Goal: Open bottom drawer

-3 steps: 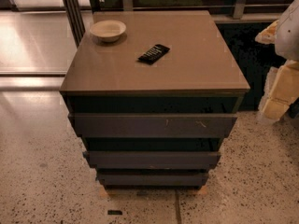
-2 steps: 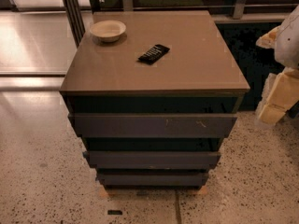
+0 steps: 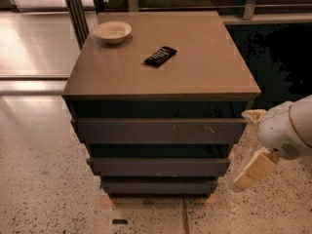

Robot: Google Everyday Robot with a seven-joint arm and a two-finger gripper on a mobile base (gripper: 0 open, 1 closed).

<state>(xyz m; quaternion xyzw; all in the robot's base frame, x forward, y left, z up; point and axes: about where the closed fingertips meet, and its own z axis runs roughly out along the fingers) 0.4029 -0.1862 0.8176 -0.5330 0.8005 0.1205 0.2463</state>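
A dark grey cabinet with a tan top [image 3: 204, 72] has three slab drawer fronts, all shut. The bottom drawer [image 3: 158, 187] is the lowest and narrowest front, plain, just above the floor. Above it are the plain middle front [image 3: 158, 166] and the widest front with pale scratch marks [image 3: 158, 130]. My gripper [image 3: 249, 174] hangs from the white arm [image 3: 287, 130] to the right of the cabinet. It is at about the height of the middle and bottom fronts, a short way off the right corner and not touching it.
A white bowl [image 3: 112, 31] and a black remote [image 3: 160, 56] lie on the cabinet top. A speckled floor [image 3: 48, 199] surrounds the cabinet. Metal posts [image 3: 75, 9] and a railing stand behind it. A small dark mark [image 3: 119, 222] lies on the floor in front.
My arm and gripper have come down along the cabinet's right side, from beside the top edge to the level of the lower drawers. The drawers, bowl and remote have not moved.
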